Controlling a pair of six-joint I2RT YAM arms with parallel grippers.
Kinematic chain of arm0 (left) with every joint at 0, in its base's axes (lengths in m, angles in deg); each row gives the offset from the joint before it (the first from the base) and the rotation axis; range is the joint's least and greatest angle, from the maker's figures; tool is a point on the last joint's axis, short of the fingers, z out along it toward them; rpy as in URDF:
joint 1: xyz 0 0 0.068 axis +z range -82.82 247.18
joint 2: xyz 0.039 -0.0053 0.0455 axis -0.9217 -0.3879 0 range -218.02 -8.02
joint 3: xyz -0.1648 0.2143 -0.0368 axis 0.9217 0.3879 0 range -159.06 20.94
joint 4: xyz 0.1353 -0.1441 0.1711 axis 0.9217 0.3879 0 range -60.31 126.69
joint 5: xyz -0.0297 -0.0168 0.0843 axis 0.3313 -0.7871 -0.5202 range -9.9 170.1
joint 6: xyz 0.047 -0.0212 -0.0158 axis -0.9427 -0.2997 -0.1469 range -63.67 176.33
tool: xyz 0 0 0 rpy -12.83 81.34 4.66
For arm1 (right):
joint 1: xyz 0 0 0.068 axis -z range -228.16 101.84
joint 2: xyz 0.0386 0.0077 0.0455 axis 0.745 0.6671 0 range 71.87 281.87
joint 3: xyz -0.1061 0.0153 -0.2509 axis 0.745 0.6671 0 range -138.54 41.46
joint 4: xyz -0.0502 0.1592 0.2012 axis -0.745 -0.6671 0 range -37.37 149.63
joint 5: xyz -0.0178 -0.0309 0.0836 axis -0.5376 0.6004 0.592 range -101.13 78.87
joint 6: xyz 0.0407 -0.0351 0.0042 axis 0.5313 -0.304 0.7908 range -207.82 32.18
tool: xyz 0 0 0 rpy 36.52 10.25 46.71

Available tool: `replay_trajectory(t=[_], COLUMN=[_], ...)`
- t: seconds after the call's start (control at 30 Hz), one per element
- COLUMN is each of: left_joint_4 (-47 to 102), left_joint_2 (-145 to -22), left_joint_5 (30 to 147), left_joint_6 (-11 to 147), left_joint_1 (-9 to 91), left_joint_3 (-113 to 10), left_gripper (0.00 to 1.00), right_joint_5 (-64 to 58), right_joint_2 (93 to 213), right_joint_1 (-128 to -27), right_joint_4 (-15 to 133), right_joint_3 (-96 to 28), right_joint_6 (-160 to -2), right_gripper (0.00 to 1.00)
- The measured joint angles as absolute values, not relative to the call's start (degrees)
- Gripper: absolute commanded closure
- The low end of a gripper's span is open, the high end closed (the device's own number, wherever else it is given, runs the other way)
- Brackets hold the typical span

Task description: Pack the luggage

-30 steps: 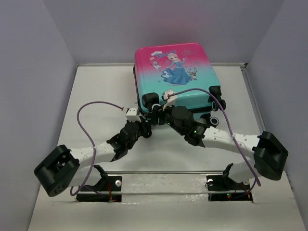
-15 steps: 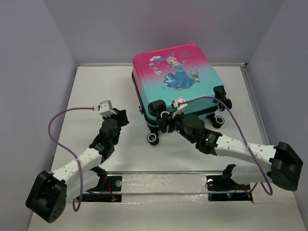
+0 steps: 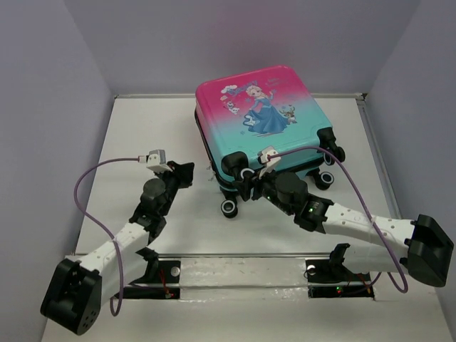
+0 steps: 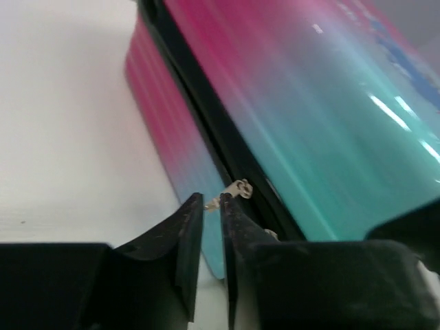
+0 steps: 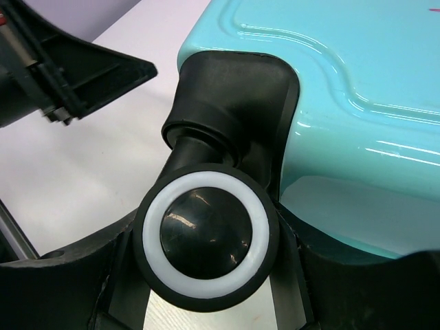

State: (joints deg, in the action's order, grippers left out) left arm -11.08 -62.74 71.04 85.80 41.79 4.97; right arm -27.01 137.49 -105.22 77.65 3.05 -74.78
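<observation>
Luggage [image 3: 260, 121] lying flat. Left gripper [image 4: 212, 206]: jaws narrow at zipper pull [image 4: 238, 189], grip unclear. Right gripper [image 5: 210, 227]: jaws clamped on wheel [image 5: 206, 240].

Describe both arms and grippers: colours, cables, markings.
Both arms match: white link shells with black joint housings. The left arm and right arm each carry a pale camera box at the wrist and a looping purple cable. The left gripper and right gripper are black, with two fingers. A green light glows on the right arm.
</observation>
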Motion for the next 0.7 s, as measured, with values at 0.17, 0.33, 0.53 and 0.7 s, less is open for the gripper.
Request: replay_trajectory(t=[0.17,0.33,0.53,0.7], left_joint_4=[-13.44,-15.10,-15.10,-15.06], left_joint_2=[-52.92,-56.18,-63.87,-68.68], left_joint_5=[80.30,88.85,94.75,94.62], left_joint_6=[83.68,80.60,77.19,74.59], left_joint_1=[41.79,41.70,39.91,34.95], left_joint_3=[10.16,10.75,10.72,9.00], left_gripper=[0.52,0.53,0.55,0.55], right_joint_5=[-27.10,-27.14,-27.16,-27.16], right_joint_2=[137.51,137.51,137.51,137.51], right_joint_1=[-105.22,-105.22,-105.22,-105.22], right_joint_4=[77.63,77.61,77.41,77.22], right_joint_3=[3.05,3.03,2.94,2.83], right_joint_6=[-74.76,-74.74,-74.74,-74.69], right_gripper=[0.93,0.93,0.93,0.93])
